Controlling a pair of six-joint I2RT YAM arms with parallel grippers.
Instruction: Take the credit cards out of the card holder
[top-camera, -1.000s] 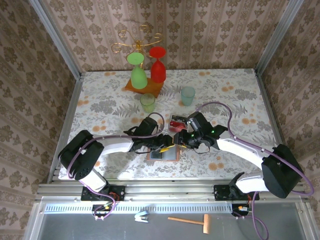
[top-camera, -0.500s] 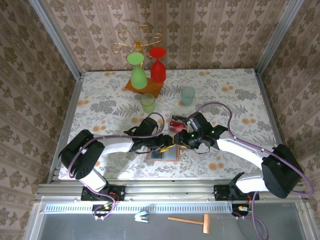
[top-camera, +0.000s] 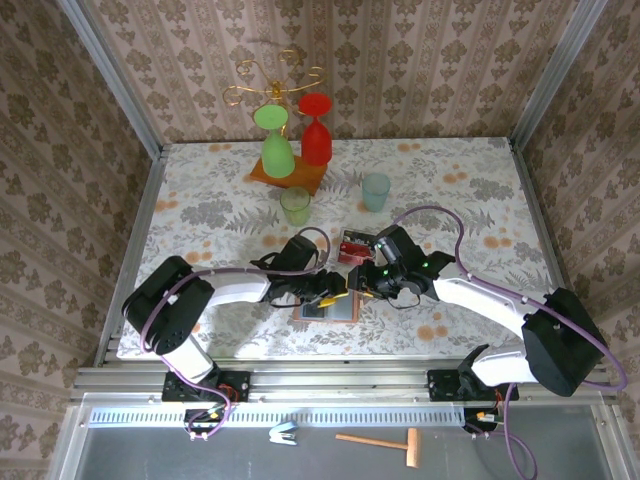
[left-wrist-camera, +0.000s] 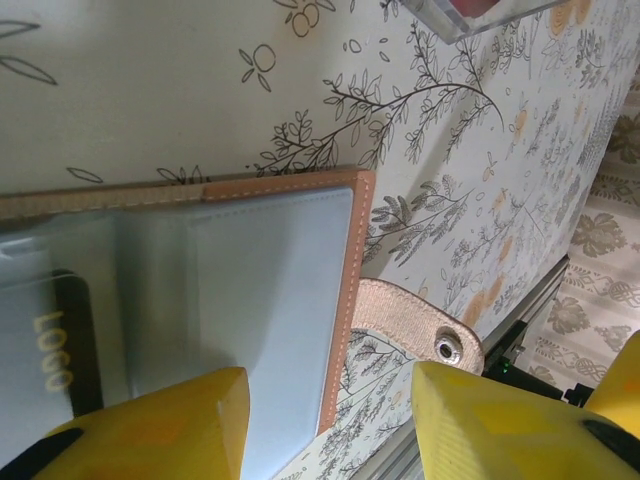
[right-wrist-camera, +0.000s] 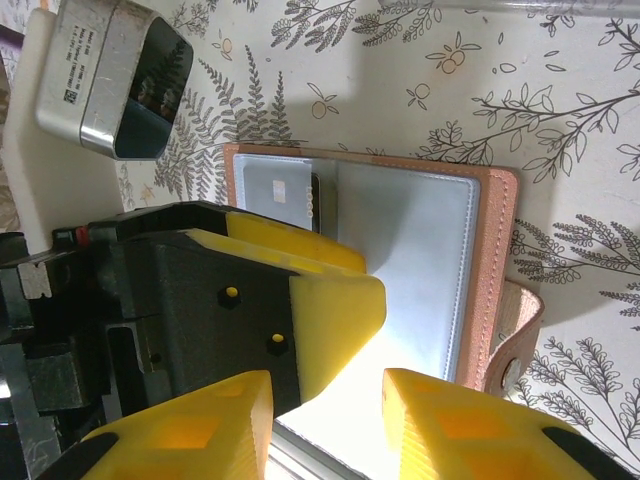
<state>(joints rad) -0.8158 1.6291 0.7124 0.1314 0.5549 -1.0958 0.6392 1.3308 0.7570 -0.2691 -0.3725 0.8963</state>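
The card holder (top-camera: 326, 311) lies open and flat on the table near its front edge. Its inside (left-wrist-camera: 270, 270) is grey-blue with a tan border, and its snap strap (left-wrist-camera: 446, 346) sticks out to the side. A dark card (left-wrist-camera: 60, 350) with gold lettering sits in one pocket. A clear plastic box with something red in it lies on the table just behind both grippers. My left gripper (left-wrist-camera: 330, 420) is open just above the holder's edge. My right gripper (right-wrist-camera: 328, 420) is open beside the left one's fingers (right-wrist-camera: 340, 300), over the same half (right-wrist-camera: 410, 270). Neither holds anything.
A pale green cup (top-camera: 295, 205) and a bluish cup (top-camera: 375, 190) stand behind the work spot. Farther back, a wooden base (top-camera: 288, 177) carries a green and a red upturned glass under a gold wire rack. The table's front rail (top-camera: 340, 375) is close to the holder.
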